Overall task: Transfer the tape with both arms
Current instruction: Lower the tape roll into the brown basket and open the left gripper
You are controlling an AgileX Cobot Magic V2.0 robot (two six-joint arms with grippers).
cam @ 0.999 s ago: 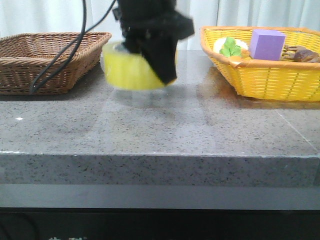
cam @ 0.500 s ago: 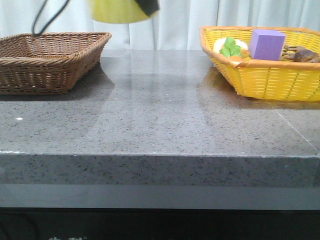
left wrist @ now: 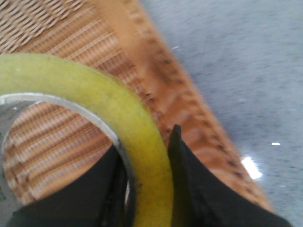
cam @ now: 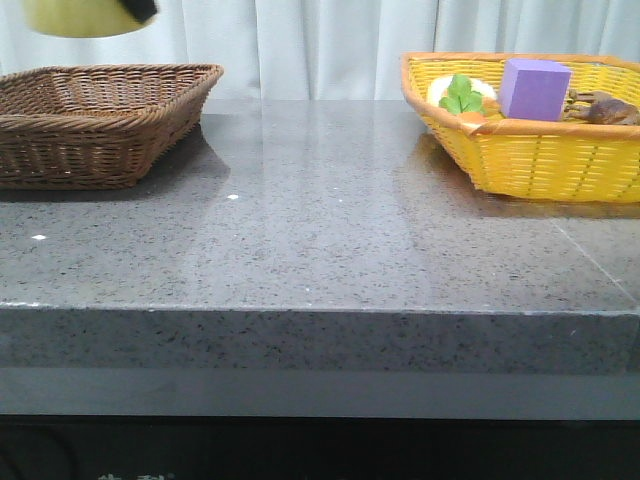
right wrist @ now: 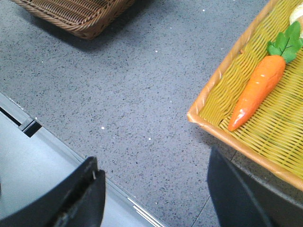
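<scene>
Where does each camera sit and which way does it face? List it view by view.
Front view: faces forward over the table; tape high above brown basket.
Left wrist view: looks down on the brown basket; left end effector clamps the tape.
Right wrist view: looks down between the baskets; right end effector open, carrot in yellow basket.
Shared: brown basket.

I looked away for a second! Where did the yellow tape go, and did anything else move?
The left gripper kept hold of the tape and carried it up and to the left; now it hangs above the brown basket. The yellow basket, the purple block and the carrot stayed put.
</scene>
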